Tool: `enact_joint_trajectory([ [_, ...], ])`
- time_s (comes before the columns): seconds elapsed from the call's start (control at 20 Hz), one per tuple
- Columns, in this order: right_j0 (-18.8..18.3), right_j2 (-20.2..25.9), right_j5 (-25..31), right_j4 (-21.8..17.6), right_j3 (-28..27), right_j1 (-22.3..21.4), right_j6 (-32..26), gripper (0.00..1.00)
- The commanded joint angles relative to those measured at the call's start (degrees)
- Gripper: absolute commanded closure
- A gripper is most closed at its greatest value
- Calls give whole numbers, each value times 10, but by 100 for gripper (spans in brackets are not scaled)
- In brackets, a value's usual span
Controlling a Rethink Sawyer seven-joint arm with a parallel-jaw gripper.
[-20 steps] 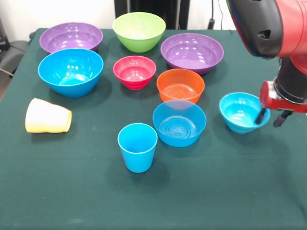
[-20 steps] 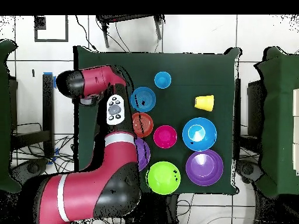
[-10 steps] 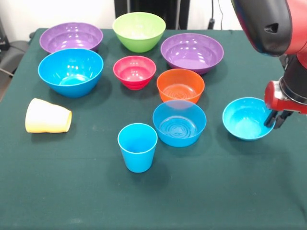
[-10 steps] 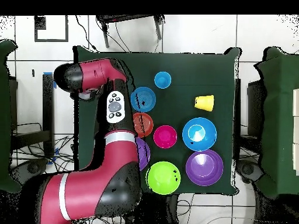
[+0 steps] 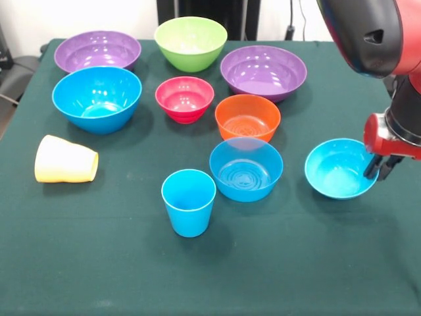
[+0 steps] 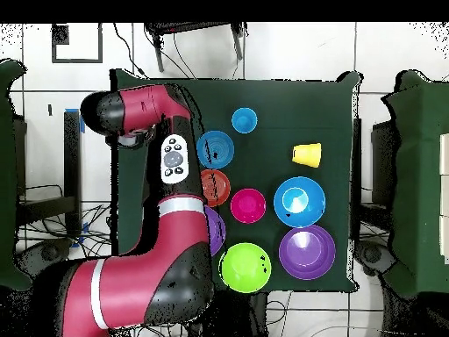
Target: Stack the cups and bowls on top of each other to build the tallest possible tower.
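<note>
Blue small bowl (image 5: 338, 168), pinched at its rim by the hand (image 5: 382, 166), has lifted and tilted since a second ago, ready for stacking.

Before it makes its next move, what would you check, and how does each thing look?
1. Hand gripping the small blue bowl: ok, its fingers pinch the rim at the right side.
2. Bowl clear of the table: cannot tell, though it sits tilted.
3. Blue cup upright, mouth up, to take the bowl: ok.
4. Cup empty: ok, nothing in it.
5. Way to the cup: the mid blue bowl lies between, so carry over it: not ok at table height.
6. Yellow cup standing: not ok, it lies on its side.
</note>
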Motion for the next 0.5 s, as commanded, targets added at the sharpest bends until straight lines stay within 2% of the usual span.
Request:
enact_joint_trajectory([
  [0.05, -5, 47, 36, -25, -27, 24, -89, 100],
  [0.3, 17, 40, 70, -37, -152, 87, -53, 100],
  [0.5, 40, 29, 154, -37, -251, 99, -19, 100],
])
